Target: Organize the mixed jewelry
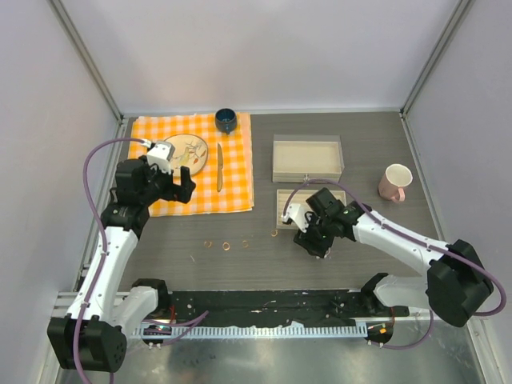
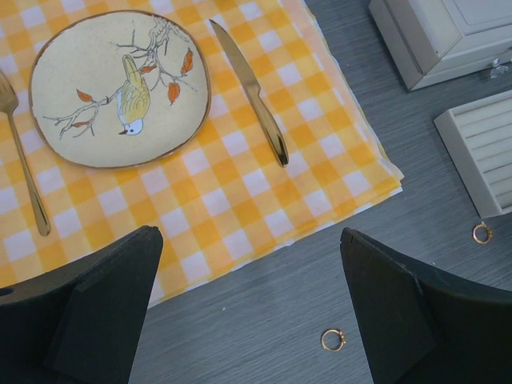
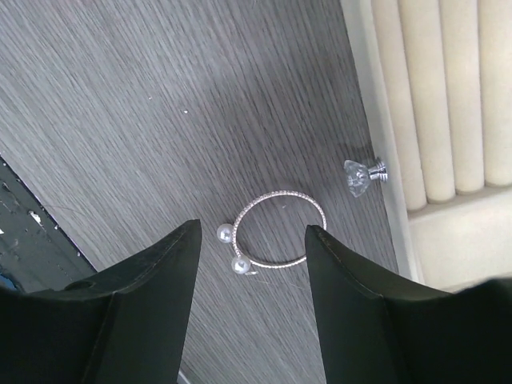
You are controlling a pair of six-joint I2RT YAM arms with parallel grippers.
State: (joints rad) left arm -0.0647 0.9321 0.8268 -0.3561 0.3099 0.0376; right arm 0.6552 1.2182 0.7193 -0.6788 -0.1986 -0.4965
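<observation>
Above silver hoop [image 3: 282, 193], right pincer [image 3: 252, 240] spread wide, holding nothing

The grey wood-grain counter [image 1: 384, 144] carries an orange checked cloth [image 1: 232, 176] at its far left corner. A beige box [image 1: 307, 158] sits mid-far, with a ridged tray [image 1: 286, 198] just nearer. A pink mug [image 1: 395, 182] stands toward the right edge. Small gold rings [image 1: 226, 246] lie in a row mid-counter, and a pearl-tipped silver hoop [image 3: 225, 234] lies beside the tray.

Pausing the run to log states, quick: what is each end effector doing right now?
Left end effector: open, holding nothing.
Right end effector: open, with the silver hoop lying between its jaws, not gripped.
</observation>
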